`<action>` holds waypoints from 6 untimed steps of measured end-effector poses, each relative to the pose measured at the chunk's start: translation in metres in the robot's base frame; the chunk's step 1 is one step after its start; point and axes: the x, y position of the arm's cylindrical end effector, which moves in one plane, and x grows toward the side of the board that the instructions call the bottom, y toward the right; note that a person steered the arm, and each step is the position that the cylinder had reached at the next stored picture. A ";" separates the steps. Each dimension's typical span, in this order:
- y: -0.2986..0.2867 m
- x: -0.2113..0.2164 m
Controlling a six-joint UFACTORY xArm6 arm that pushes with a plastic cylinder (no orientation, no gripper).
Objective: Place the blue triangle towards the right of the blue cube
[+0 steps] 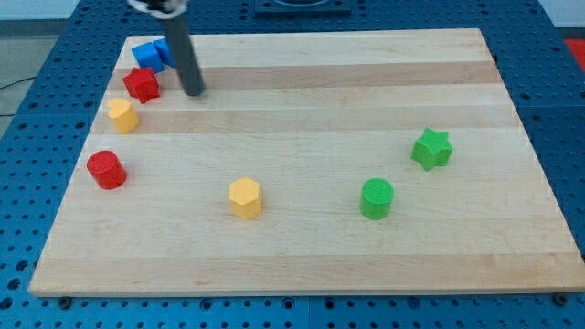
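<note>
surface: wooden board [302, 155] lying on a blue perforated table [27, 137]; you see it from the view's bottom edge.
my tip: dark rod comes down from the view's top left; its end [195, 92] sits on the board just right of the red star, with a small gap between them.
pincer: you have none here, only the bare rod, so nothing is clenched or grasped.
blue blocks: two blue pieces [151, 53] sit pressed together in the board's top-left corner, just left of the rod; you cannot tell from this view which is the triangle and which the cube, as the rod hides part of the right one.
red star [142, 84]: just below the blue pair.
yellow block [122, 115]: below and left of the star.
red cylinder [106, 170]: near the left edge, lower still.
yellow hexagon [245, 197]: bottom centre.
green cylinder [376, 198]: right of the hexagon, well apart.
green star [431, 148]: up and right of the green cylinder.
</note>
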 end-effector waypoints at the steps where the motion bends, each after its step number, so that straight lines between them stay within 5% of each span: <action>1: 0.018 -0.024; 2: 0.089 -0.086; 3: 0.054 -0.130; 4: -0.001 -0.130; 5: -0.153 -0.130; 6: -0.152 -0.130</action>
